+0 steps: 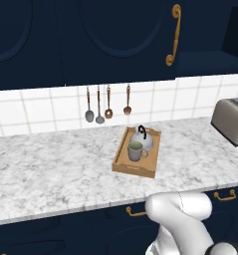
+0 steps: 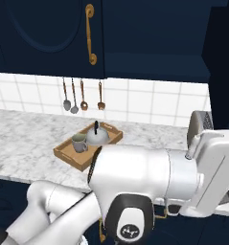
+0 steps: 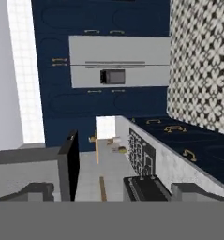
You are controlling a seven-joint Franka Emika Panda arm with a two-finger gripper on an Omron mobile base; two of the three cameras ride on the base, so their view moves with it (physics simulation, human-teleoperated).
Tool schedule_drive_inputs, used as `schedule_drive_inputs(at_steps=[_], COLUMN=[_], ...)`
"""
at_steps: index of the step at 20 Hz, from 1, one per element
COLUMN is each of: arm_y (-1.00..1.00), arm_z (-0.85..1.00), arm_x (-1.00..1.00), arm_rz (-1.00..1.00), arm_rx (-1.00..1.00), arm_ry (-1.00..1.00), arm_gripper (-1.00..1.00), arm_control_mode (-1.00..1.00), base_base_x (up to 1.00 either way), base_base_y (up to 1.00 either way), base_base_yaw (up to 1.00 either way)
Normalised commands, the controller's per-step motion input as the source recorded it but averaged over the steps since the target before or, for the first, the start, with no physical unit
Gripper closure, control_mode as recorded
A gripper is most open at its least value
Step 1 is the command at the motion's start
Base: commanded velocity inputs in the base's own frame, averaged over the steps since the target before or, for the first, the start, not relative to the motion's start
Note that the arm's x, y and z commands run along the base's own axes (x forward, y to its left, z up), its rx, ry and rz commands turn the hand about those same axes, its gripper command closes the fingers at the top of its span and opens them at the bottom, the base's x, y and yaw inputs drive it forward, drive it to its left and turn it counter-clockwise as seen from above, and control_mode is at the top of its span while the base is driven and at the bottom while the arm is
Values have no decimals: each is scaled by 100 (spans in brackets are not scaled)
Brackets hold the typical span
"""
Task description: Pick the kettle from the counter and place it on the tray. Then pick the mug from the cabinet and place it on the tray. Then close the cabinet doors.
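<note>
The light-brown wooden tray [image 1: 121,160] lies on the marbled counter [image 1: 51,164] below the hanging utensils. On it stand the silver kettle [image 1: 143,139] with its black handle and, in front of it, the grey mug [image 1: 135,151]. The right base view also has the tray [image 2: 63,154], kettle [image 2: 97,137] and mug [image 2: 79,143]. Above, one navy cabinet door [image 1: 130,30] with a brass handle faces me. To its right the cabinet [image 2: 154,60] stands open, its shelf bare. My gripper [image 3: 115,191] is open and holds nothing, pointing away across the kitchen.
A silver toaster [image 1: 231,119] stands at the counter's right end, partly behind my arm [image 2: 149,177] in the right base view. Several utensils [image 1: 108,104] hang on the tiled wall. Navy drawers with brass pulls [image 1: 225,195] run under the counter.
</note>
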Motion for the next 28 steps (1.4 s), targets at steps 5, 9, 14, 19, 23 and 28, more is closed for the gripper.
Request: schedule_drive_inputs(at_steps=[5,9,14,19,23,28], arm_y=[-40,-32,-19,-19,-12,0], arm_z=[4,0,-5,-7,-4,-9], arm_x=[7,24,51,33,34,36], arm_rz=[37,28,20,20,19,16], arm_rx=[11,1,1,0,0,-4], arm_ry=[0,0,5,7,2,5], arm_gripper=[-100,-100,-100,-100,-100,-100], arm_control_mode=[-100,-100,-100,-100,-100,-100], base_base_x=[0,0,0,0,0,0], base_base_y=[0,0,0,0,0,0], base_base_yaw=[0,0,0,0,0,0])
